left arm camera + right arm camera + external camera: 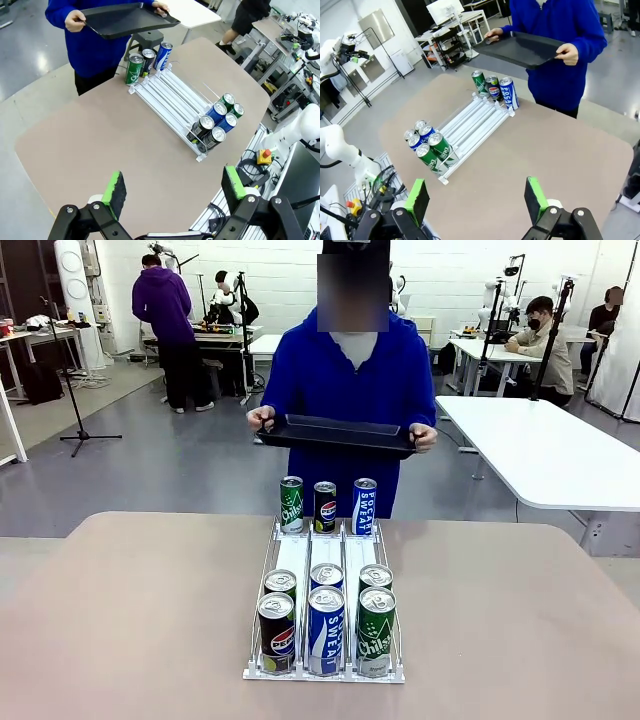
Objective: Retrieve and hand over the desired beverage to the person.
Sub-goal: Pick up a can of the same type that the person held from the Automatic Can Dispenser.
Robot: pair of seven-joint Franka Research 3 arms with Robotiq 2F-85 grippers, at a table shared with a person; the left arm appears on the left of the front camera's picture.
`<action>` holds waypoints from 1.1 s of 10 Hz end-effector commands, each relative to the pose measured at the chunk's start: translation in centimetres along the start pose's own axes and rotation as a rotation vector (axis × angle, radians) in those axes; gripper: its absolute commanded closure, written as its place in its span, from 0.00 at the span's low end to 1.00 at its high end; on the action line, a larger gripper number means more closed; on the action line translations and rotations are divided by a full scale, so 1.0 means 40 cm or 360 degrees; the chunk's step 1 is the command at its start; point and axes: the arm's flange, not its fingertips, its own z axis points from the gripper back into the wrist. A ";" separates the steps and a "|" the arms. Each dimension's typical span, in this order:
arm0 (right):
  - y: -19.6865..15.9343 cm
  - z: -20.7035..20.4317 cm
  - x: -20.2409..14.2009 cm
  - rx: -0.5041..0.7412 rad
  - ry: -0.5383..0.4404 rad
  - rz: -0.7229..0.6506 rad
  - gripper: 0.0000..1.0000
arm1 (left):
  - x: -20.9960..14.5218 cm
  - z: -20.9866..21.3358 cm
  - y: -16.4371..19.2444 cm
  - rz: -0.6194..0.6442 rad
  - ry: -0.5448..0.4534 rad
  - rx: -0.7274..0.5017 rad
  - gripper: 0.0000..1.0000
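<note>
**A:** Front view first. What's the room like?

**B:** It's a lab hall with white tables (540, 450) and other people at work farther back. Nearer, a tan surface (120, 620) carries a white three-lane rack (325, 548). At the rack's far end stand a Chilsung can (291, 504), a Pepsi can (325, 506) and a Pocari Sweat can (365, 506). Six more cans (326, 625) crowd the near end in two rows. The person (345, 380) stands just beyond the far edge, holding a black tray (338, 435) in both hands.

**A:** Which drink is wanted?

**B:** I can't tell; nothing singles one out.

**A:** And the left wrist view?

**B:** The left gripper (174, 190) hangs over bare surface, well apart from the rack (172, 97). Its jaws are spread wide with nothing between them.

**A:** The right wrist view?

**B:** The right gripper (476, 197) has its jaws spread too, and they are empty. The near-end cans (427, 145) sit ahead and off to one side.

**A:** How will a can handle?

**B:** I'd judge it stiff while full, weighty, smooth and slippery, and thin-walled enough to dent. Take it upright around mid-body, with the green pads (534, 192) on opposite sides. The near-end cans touch their neighbours, so a far-end or outer can likely leaves more room.
</note>
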 end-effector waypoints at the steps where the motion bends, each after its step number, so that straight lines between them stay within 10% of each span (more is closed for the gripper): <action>1: -0.006 0.000 0.011 0.0025 -0.0037 0.0024 0.00 | 0.003 0.004 0.002 -0.0010 -0.0017 -0.0018 0.00; 11: -0.006 0.000 0.011 0.0025 -0.0037 0.0024 0.00 | 0.003 0.004 0.002 -0.0010 -0.0017 -0.0018 0.00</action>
